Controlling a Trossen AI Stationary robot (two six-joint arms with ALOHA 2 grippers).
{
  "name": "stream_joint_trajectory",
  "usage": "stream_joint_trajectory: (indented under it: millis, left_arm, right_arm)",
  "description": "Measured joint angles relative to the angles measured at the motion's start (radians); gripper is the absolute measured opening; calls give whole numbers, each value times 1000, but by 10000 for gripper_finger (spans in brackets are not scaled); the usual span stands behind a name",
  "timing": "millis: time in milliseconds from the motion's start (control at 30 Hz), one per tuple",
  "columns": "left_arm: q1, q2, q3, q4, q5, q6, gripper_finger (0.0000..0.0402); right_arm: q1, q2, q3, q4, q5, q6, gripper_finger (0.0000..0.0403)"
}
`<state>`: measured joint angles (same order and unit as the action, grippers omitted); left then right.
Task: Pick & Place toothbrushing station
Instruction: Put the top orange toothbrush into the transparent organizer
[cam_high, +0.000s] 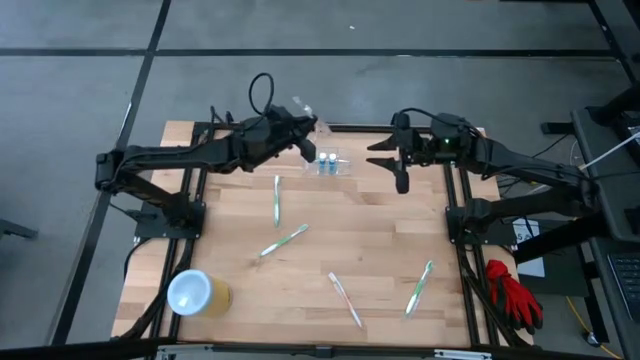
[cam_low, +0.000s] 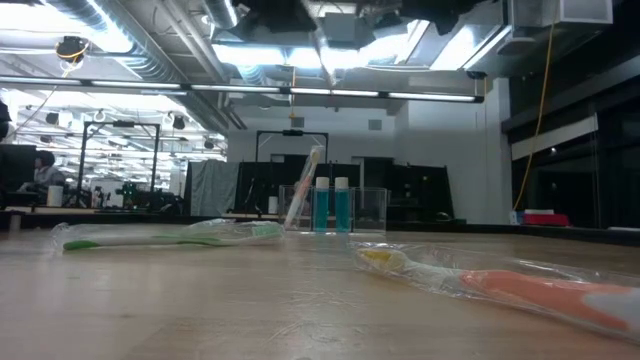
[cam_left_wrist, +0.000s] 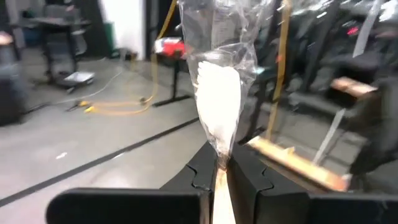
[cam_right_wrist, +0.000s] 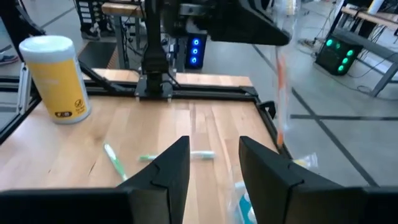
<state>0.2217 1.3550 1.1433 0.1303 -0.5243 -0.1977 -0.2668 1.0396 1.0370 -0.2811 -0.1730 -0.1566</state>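
The clear holder (cam_high: 333, 166) stands at the table's far middle with two white-capped tubes of blue liquid in it; it also shows in the low view (cam_low: 360, 208). My left gripper (cam_high: 306, 132) hovers just left of and above it, shut on a toothbrush in a clear wrapper (cam_left_wrist: 217, 99). My right gripper (cam_high: 380, 155) is open and empty to the holder's right, its fingers (cam_right_wrist: 168, 168) pointing toward the table's left. In the low view another brush (cam_low: 304, 190) slants in the holder's left end; the held one is well above it. My left gripper pinches the wrapped toothbrush just below its white head (cam_left_wrist: 218, 157) between its two fingers. The head and loose wrapper stick out past the fingertips; the orange handle (cam_right_wrist: 281, 99) hangs below the gripper. The brush stands nearly upright, head up, off the tabletop.
Several wrapped toothbrushes lie on the wood: two left of middle (cam_high: 277, 200) (cam_high: 285, 240), two near the front right (cam_high: 345, 300) (cam_high: 420, 288). A yellow cup with a white top (cam_high: 197, 293) stands at the near left corner. A red glove (cam_high: 515, 295) lies off the table's right edge.
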Motion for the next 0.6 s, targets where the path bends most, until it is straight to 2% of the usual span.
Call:
stream_joint_trajectory:
  millis: [233,433,600]
  left_arm:
    - [53,-23,0,-311,-43,-230,19]
    - [85,2,0,-407,-75,-373,19]
    - [124,36,0,-443,-56,-444,19]
  right_arm:
    - [0,-29,0,-64,5,19,140]
    - [0,-38,0,-64,17,27,140]
    - [0,-38,0,-64,19,30,140]
